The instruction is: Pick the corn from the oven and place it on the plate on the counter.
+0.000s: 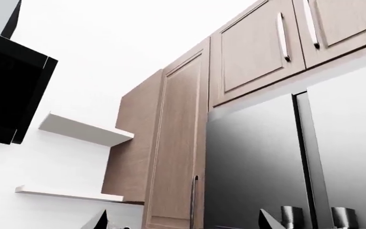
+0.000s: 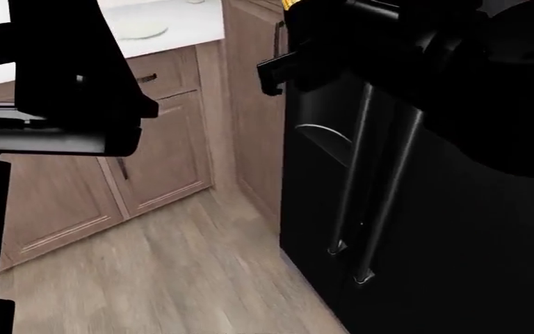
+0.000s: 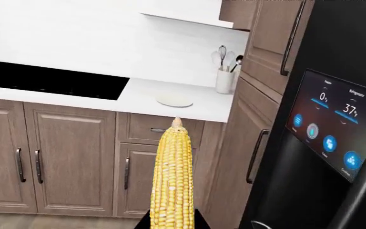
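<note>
Counter [image 3: 189, 112] bears plate [image 3: 174, 100]; fridge [image 3: 323, 143] flanks held corn [image 3: 172, 181].

I am in a home kitchen — wood-grain cabinets [image 3: 75, 157] with bar handles under a white worktop [image 3: 189, 107], a black cooktop [image 3: 49, 81] set into it, a utensil jar [image 3: 224, 78] by the wall, a black fridge [image 3: 326, 143] with a touch panel — and plank flooring [image 2: 174, 278].
</note>
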{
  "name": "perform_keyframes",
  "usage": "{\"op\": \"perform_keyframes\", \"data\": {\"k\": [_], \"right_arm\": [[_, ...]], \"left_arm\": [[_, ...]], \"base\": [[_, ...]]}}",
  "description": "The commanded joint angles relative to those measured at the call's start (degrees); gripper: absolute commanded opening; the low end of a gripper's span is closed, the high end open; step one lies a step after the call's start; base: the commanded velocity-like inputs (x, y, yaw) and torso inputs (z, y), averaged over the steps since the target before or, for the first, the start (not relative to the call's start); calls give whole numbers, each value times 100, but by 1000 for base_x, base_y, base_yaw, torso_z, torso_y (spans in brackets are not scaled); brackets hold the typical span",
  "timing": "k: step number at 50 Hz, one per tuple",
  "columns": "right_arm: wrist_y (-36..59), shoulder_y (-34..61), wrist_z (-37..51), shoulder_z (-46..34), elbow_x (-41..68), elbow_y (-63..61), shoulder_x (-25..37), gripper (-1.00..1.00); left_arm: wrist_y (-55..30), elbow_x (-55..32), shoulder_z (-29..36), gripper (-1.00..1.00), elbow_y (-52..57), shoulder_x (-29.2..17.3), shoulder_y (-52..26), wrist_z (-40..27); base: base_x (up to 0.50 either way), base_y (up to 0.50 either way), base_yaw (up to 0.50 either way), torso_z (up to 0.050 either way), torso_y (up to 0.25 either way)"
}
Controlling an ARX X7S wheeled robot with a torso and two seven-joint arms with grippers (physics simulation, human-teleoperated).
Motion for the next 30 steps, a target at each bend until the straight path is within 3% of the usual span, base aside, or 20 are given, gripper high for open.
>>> {"op": "perform_keyframes", "data": {"k": [1, 21, 30], "right_arm": [[-9, 8, -31, 14, -72, -17, 14, -100], [-65, 37, -83, 6, -108, -33, 9, -100], [-73, 11, -104, -34, -197, -26, 21, -100]], "left_arm": [[17, 23, 43, 100, 7, 7, -15, -22], [45, -60, 104, 100, 9, 26, -168, -24], [80, -3, 159, 100, 8, 17, -138, -43]], "base": [[0, 0, 500, 0, 0], [0, 0, 500, 0, 0], [0, 0, 0, 0, 0]]}}
